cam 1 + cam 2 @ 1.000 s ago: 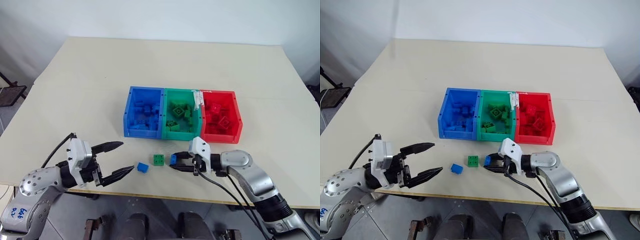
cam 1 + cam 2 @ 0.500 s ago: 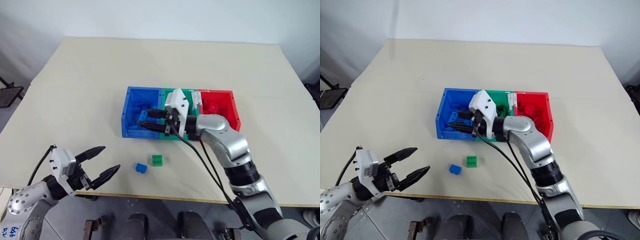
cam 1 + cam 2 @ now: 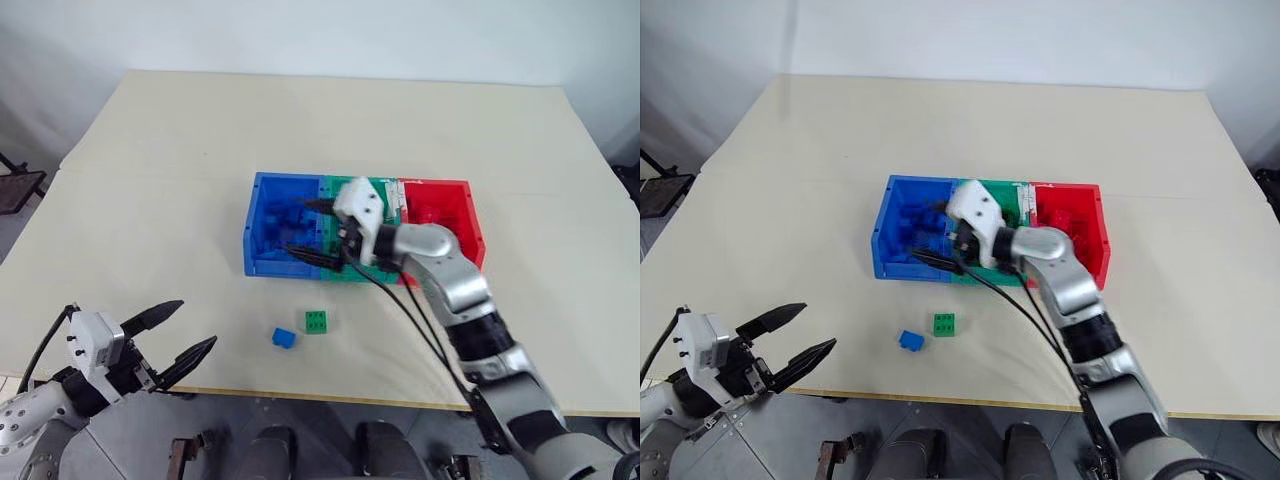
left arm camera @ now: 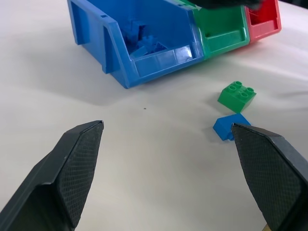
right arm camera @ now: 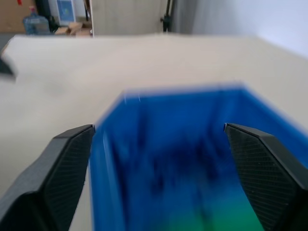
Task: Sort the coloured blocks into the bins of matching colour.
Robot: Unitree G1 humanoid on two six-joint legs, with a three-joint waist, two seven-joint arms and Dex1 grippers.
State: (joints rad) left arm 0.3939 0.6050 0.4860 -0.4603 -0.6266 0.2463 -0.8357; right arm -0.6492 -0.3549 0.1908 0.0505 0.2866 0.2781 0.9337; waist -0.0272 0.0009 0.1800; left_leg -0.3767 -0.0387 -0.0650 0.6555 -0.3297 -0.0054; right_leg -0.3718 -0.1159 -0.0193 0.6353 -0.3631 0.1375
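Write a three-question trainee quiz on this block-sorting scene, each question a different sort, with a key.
1. True or false: the right gripper is shut on a block.
2. Which bin is the right gripper over? A) red bin B) blue bin C) green bin
3. Fill in: the loose blocks on the table are one green block and one ____ block.

Key:
1. False; its fingers stand apart with nothing between them.
2. B.
3. Blue; the blue block lies beside the green one, in front of the bins and ahead of the open left gripper.
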